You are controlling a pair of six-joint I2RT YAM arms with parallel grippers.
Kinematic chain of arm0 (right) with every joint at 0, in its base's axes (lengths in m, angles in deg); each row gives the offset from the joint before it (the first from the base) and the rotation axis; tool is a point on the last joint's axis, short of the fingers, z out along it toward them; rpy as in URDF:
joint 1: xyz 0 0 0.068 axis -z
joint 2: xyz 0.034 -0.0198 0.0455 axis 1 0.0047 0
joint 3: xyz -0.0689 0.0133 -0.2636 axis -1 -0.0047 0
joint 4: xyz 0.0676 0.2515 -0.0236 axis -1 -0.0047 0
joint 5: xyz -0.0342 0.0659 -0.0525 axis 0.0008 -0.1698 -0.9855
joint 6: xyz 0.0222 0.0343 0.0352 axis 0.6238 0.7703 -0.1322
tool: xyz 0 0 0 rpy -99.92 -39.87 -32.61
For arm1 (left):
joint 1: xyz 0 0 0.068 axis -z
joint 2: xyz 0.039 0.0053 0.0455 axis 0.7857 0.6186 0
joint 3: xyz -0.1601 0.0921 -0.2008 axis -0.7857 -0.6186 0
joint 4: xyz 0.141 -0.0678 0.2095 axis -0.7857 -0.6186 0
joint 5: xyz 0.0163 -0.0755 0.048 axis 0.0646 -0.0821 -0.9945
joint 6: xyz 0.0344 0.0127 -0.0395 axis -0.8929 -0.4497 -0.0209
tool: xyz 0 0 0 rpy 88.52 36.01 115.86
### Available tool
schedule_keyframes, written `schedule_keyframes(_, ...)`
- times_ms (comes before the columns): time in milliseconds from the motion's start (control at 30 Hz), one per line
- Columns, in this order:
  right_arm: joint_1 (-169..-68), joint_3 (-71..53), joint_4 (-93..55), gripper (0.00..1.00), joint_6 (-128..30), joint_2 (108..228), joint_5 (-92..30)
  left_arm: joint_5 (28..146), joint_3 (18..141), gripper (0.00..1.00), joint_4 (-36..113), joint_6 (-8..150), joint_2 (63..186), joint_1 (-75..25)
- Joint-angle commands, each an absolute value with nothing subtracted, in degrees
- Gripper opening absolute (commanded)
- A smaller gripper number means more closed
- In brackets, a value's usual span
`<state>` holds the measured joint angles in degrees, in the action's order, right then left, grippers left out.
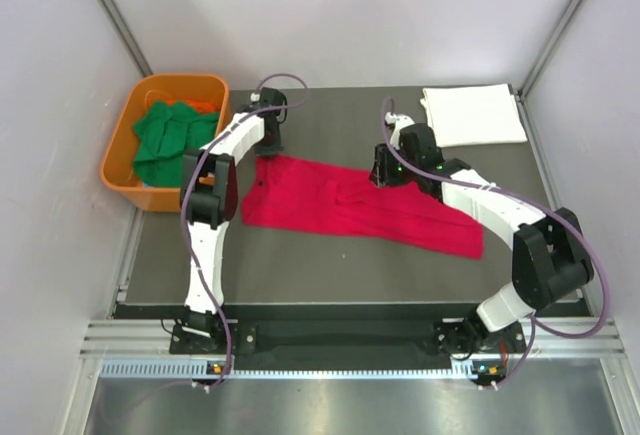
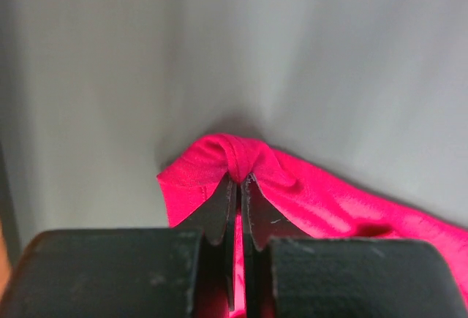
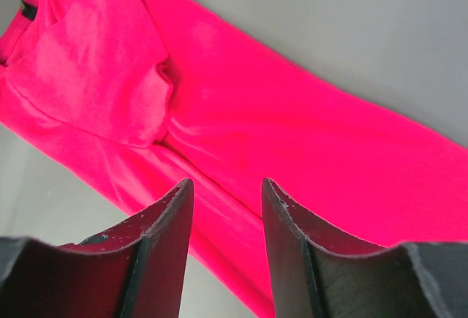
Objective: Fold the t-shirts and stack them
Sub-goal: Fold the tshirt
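Pale walls box in the dark grey surface (image 1: 330, 125) I am working over. The red t-shirt (image 1: 350, 210) lies across its middle in a long, rumpled band, one end far and to the left, the other nearer and to the right. I take that shirt as my marker for everything else.

At the shirt's far-left corner my left claw (image 2: 239, 180) is down on the cloth. Through the left wrist camera I see its two black jaws pressed together with a fold of the red hem pinched between them. The fabric bunches into a small hump just past the tips and spreads out flat on the surface to the right of that.

My right claw (image 3: 227, 180) hangs over the shirt's far edge, about midway along its length. From the right wrist camera the jaws stand apart with nothing between them. Red cloth fills the view beneath, including a sleeve folded over the body. The tips do not touch the fabric.

Left of the shirt, on the surface's far-left corner, sits the orange tub (image 1: 180, 79) with the green t-shirts (image 1: 165, 135) heaped inside. Well apart from the red shirt, past its right end at the surface's far corner, the white t-shirt (image 1: 472, 113) lies folded flat.
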<state>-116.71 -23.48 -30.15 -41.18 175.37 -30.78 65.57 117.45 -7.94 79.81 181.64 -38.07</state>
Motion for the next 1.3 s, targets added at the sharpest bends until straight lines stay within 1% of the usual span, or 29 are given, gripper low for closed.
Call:
schedule_keyframes(0, -115.8, -23.6, -29.9, 0.43, -37.8, 171.1, -38.5, 64.6, 122.5, 0.00, 2.2, 79.2, 183.8, -38.8)
schedule_keyframes(67, -115.7, -23.6, -31.1, 0.42, -36.5, 169.5, -42.4, 64.2, 124.7, 0.00, 5.5, 79.5, 185.0, -38.8)
schedule_keyframes(267, -115.6, -23.0, -32.5, 0.42, -34.9, 165.4, -45.3, 67.2, 130.9, 0.00, 11.1, 81.0, 189.4, -38.9)
schedule_keyframes(367, -115.5, -22.2, -32.7, 0.42, -34.3, 163.8, -45.5, 70.0, 133.7, 0.00, 16.3, 82.8, 191.8, -38.9)
schedule_keyframes(700, -115.5, -20.2, -34.5, 0.42, -34.2, 162.1, -46.2, 81.4, 136.6, 0.00, 33.1, 89.6, 198.1, -38.9)
schedule_keyframes(800, -115.5, -20.0, -34.7, 0.42, -34.3, 162.6, -46.2, 83.3, 142.2, 0.00, 33.9, 92.2, 202.7, -38.8)
schedule_keyframes(833, -115.6, -19.5, -35.2, 0.42, -34.2, 162.8, -46.2, 83.4, 144.3, 0.00, 34.7, 93.7, 204.6, -38.8)
schedule_keyframes(1033, -115.6, -19.5, -35.9, 0.42, -35.0, 162.4, -46.8, 80.2, 146.8, 0.00, 40.0, 98.4, 207.6, -38.6)
schedule_keyframes(1067, -115.5, -19.5, -36.0, 0.42, -35.2, 162.2, -46.9, 80.2, 146.8, 0.02, 40.8, 98.6, 207.4, -38.5)
schedule_keyframes(1100, -115.5, -19.8, -36.2, 0.42, -35.2, 162.0, -46.9, 80.6, 146.7, 0.07, 41.0, 98.7, 207.1, -38.5)
schedule_keyframes(1133, -115.6, -20.1, -36.3, 0.42, -35.5, 161.6, -46.9, 82.9, 146.4, 0.22, 41.1, 98.5, 205.8, -38.5)
schedule_keyframes(1200, -115.4, -20.9, -36.4, 0.42, -35.6, 161.3, -46.9, 85.7, 145.4, 0.33, 41.5, 97.7, 203.8, -38.5)
schedule_keyframes(1233, -115.5, -21.2, -36.6, 0.42, -35.7, 161.0, -46.8, 86.8, 143.3, 0.43, 41.2, 96.9, 200.7, -38.6)
schedule_keyframes(1267, -115.5, -21.4, -36.9, 0.42, -35.7, 160.9, -46.8, 88.4, 141.6, 0.46, 41.2, 96.5, 198.8, -38.6)
